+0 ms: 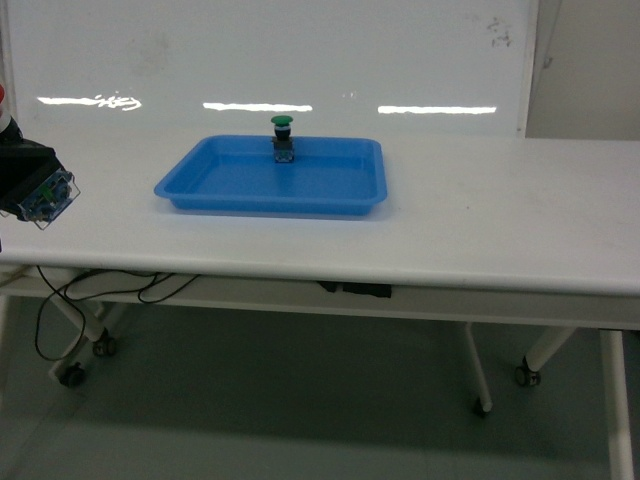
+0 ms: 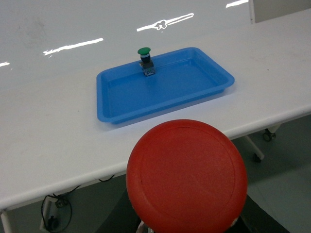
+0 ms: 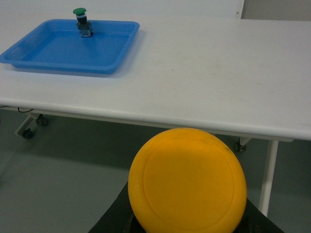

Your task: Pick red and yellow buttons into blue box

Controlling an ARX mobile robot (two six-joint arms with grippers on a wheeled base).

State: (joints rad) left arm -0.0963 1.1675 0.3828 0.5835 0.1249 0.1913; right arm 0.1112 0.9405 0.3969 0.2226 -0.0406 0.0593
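The red button's cap (image 2: pixel 187 177) fills the bottom of the left wrist view, and my left gripper (image 1: pixel 28 175) is shut on it. In the head view the gripper sits at the far left edge, above the table's left end, with the button's clear base (image 1: pixel 47 192) sticking out. The yellow button's cap (image 3: pixel 187 179) fills the bottom of the right wrist view. My right gripper (image 3: pixel 187 227) is shut on it, its dark fingers (image 3: pixel 109 219) showing on both sides, in front of the table's near edge. The right gripper is outside the head view. The blue box is in view.
A shallow blue tray (image 1: pixel 330 190) lies on the white table (image 1: pixel 480 220), with a green-capped button (image 1: pixel 283 138) standing upright near its far rim. Cables (image 1: pixel 90 290) hang under the table's left side. The table legs stand on castors (image 1: pixel 525 375).
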